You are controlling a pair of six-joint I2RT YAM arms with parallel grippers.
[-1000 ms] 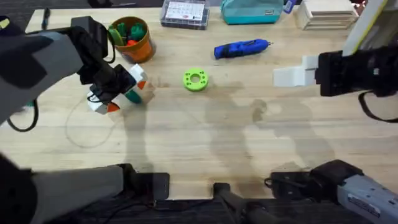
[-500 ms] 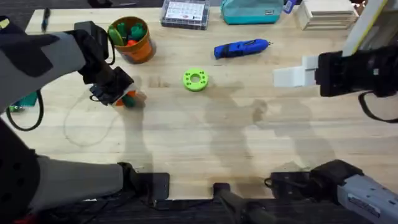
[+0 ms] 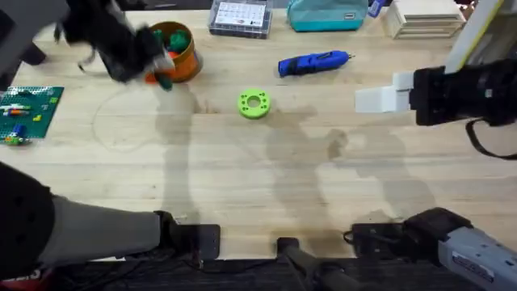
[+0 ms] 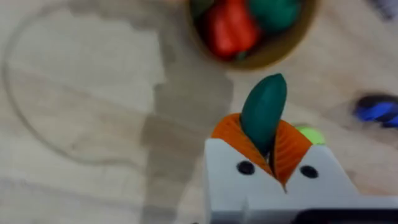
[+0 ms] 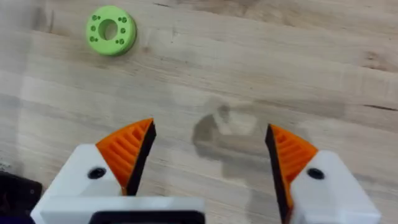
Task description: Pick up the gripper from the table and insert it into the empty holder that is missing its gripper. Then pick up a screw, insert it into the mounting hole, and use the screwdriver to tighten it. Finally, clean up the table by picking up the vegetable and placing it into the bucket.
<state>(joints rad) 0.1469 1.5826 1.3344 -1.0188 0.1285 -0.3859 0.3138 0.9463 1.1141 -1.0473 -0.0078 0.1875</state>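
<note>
My left gripper (image 4: 266, 138) is shut on the vegetable (image 4: 263, 111), a dark green oblong that sticks out past the orange pads (image 4: 292, 149). In the overhead view the left gripper (image 3: 160, 73) hangs raised at the near rim of the bucket (image 3: 179, 56), with the vegetable (image 3: 165, 80) just outside it. The orange bucket (image 4: 261, 56) holds red and green toy pieces. The blue screwdriver (image 3: 313, 63) lies at the back middle of the table (image 3: 266, 186). My right gripper (image 5: 208, 155) is open over bare wood, an orange ribbed tip on each finger. A loose gripper, an empty holder and a screw are out of view.
A bright green holed disc (image 3: 254, 103) lies mid-table, also under the right wrist as the disc (image 5: 111, 30). A green brick plate (image 3: 28, 109) sits at the left edge. A clear parts box (image 3: 239, 18), a teal pouch (image 3: 327, 14) and wooden blocks (image 3: 424, 18) line the back.
My left arm has lifted the vegetable off the table and carried it back and up to the bucket. The brick plate at the left is now uncovered. The right arm has not moved.
</note>
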